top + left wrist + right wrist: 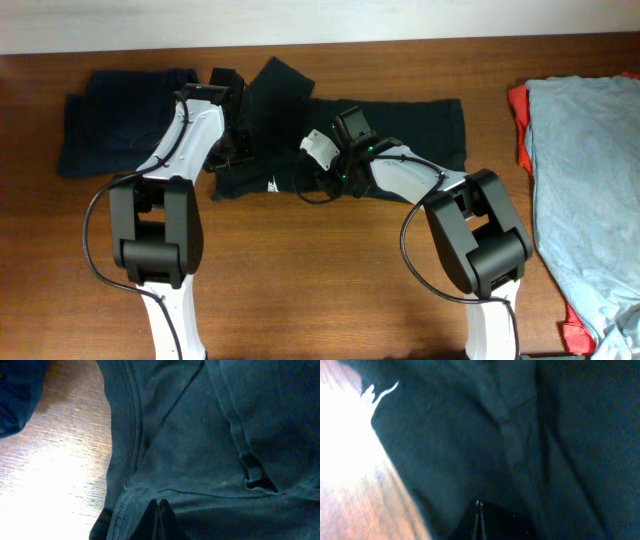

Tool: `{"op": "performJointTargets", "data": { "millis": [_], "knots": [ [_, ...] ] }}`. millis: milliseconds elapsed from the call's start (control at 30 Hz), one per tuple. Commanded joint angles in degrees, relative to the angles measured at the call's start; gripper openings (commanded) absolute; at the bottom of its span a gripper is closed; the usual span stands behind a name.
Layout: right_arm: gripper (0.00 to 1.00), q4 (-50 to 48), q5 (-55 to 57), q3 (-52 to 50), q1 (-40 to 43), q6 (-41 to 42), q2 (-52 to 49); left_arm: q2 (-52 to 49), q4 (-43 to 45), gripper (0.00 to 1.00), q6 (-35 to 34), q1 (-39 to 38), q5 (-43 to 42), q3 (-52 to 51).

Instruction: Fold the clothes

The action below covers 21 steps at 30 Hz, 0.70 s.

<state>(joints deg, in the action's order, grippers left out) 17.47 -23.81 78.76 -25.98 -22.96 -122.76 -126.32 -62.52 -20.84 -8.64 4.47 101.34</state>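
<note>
The black T-shirt (410, 125) of the clothes lies rumpled across the back middle of the table, its small white mark (272, 185) near the front hem. My left gripper (238, 150) is down on the shirt's left end. In the left wrist view its fingertips (159, 505) are pressed together where a hem fold of the shirt (200, 445) gathers. My right gripper (325, 175) sits low on the shirt's front middle. In the right wrist view it (479, 505) is shut with its tips in the dark fabric (470, 435), near the white mark (380, 392).
A navy garment (120, 115) lies bunched at the back left, a little apart from the shirt. At the right edge a light grey-blue garment (590, 170) is spread over a red one (520, 110). Bare wooden table (320, 280) fills the front between the two arm bases.
</note>
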Motion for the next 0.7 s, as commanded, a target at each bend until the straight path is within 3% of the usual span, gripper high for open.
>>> {"op": "performJointTargets", "data": {
  "millis": [0, 167, 367, 667],
  "knots": [
    [0.04, -2.14, 2.91, 0.63, -0.26, -0.11, -1.01, 1.51, 0.52, 0.04, -0.59, 0.17, -0.63, -0.26],
    [0.04, -2.99, 4.13, 0.63, -0.26, -0.11, -1.22, 1.44, 0.55, 0.04, -0.61, 0.17, -1.01, -0.31],
    [0.04, -2.93, 4.13, 0.63, -0.26, -0.09, -1.22, 0.63, 4.07, 0.01, -0.59, -0.31, -8.22, -2.56],
    [0.04, -3.04, 9.97, 0.63, -0.26, -0.11, -1.27, 0.63, 8.61, 0.01, -0.57, -0.96, -8.52, -7.91]
  ]
}}
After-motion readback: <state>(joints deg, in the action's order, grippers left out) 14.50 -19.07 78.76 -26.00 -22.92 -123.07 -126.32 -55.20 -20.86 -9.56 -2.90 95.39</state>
